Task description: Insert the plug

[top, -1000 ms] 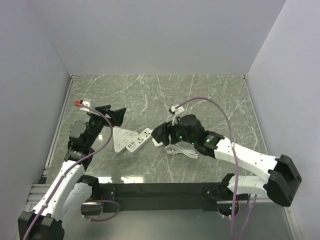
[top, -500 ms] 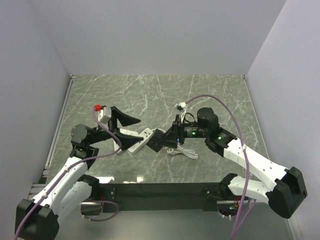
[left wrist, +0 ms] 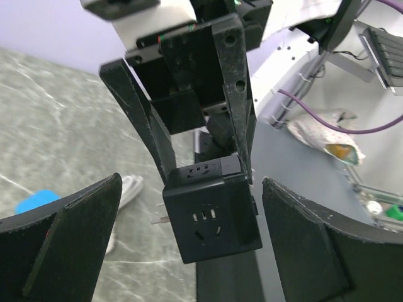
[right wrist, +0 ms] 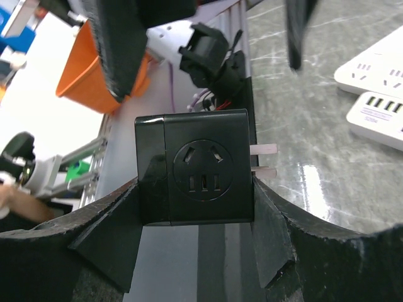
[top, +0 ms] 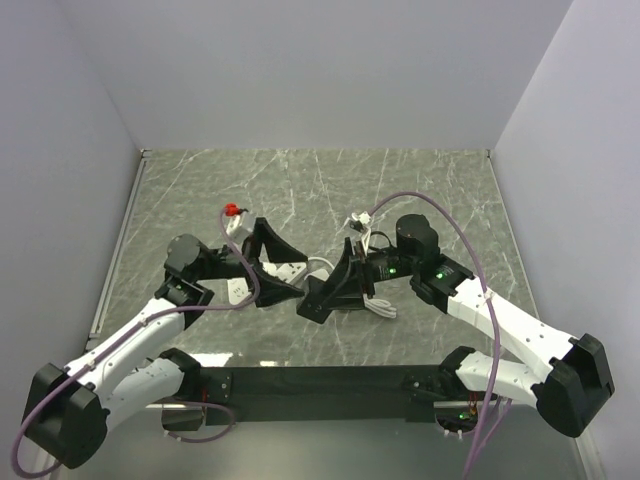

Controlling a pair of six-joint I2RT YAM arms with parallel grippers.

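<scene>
Right tool point(right wrist: 195, 189) clamps black plug point(right wrist: 195, 167), prongs level, apparently aimed at white power strip point(right wrist: 378, 116) beyond; left tool point(left wrist: 189, 239) spread wide, nearer it

Left gripper point(top: 298, 272) gap: wide and free between the fingers.
Straight ahead of it: black adapter point(left wrist: 211, 217) clamped in right gripper point(right wrist: 195, 189), raised off the table point(top: 420, 180).
Below, between the arms: two white power strips point(right wrist: 378, 119), low obstacles.
Right of adapter: coiled white cord point(top: 378, 306) on the surface.
Far table: open room up to back wall point(top: 320, 80).
</scene>
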